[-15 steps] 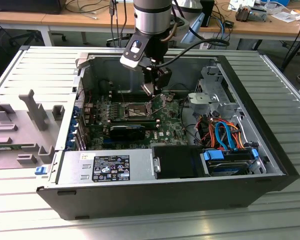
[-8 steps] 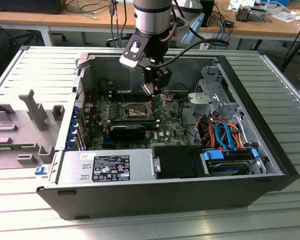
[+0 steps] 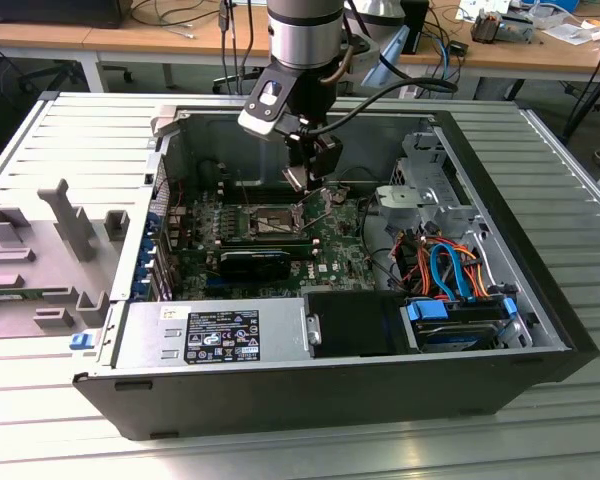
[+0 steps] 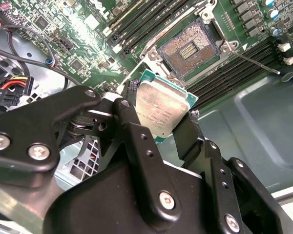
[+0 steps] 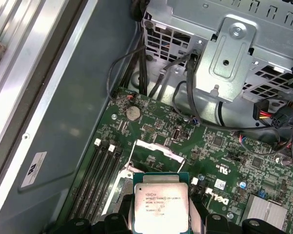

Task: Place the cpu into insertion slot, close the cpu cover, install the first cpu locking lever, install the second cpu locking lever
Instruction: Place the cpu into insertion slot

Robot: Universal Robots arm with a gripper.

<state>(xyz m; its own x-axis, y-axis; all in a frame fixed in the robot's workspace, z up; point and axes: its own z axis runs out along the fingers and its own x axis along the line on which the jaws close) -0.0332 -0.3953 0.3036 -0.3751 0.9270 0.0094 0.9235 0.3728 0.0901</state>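
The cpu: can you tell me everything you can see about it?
The cpu is a thin, flat square chip. Its top is a silvery-grey metal plate with small print, on a green base that peeks out round the edges. The black pincer grips it by two opposite edges, holding it in the air with its top facing both wrist cameras. It is not in the insertion slot yet; that square socket lies open on the green board nearby. Nothing else touches it.
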